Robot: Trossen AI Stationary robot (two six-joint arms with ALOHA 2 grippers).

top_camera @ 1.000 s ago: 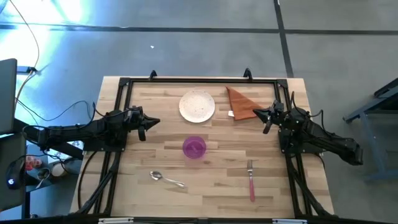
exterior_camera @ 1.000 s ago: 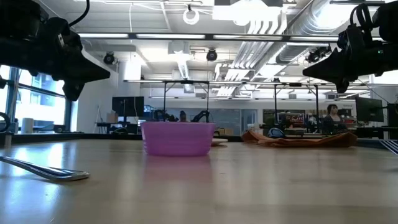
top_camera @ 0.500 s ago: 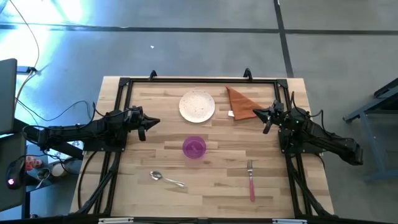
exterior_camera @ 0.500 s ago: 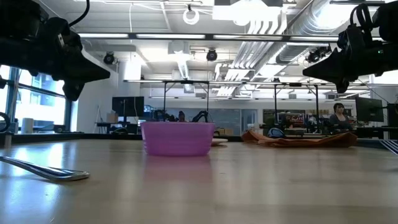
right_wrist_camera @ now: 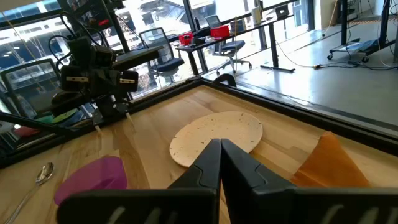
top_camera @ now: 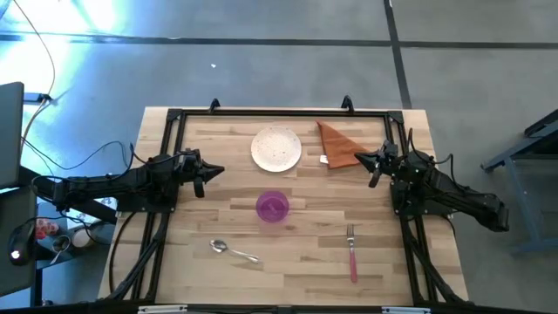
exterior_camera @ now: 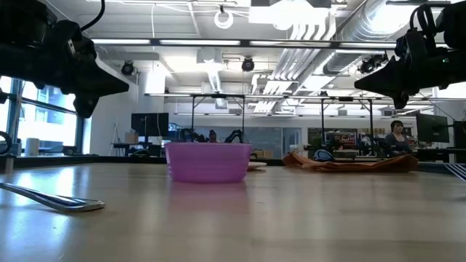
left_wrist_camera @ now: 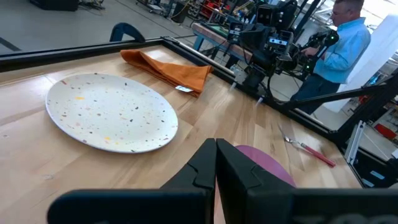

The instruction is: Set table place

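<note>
A speckled white plate point(top_camera: 276, 147) lies flat at the table's far middle; it also shows in the left wrist view point(left_wrist_camera: 112, 112). A rust-orange napkin point(top_camera: 338, 145) lies to its right. A purple bowl point(top_camera: 272, 207) stands at the centre. A silver spoon point(top_camera: 234, 251) lies near left, and a pink-handled fork point(top_camera: 352, 253) near right. My left gripper point(top_camera: 216, 172) is shut and empty above the table's left side. My right gripper point(top_camera: 364, 160) is shut and empty above the right side, beside the napkin.
A black metal frame point(top_camera: 279, 114) edges the wooden table. A person point(left_wrist_camera: 342, 50) stands beyond the table's right side, past the right arm. Bare wood lies between the bowl and the near edge.
</note>
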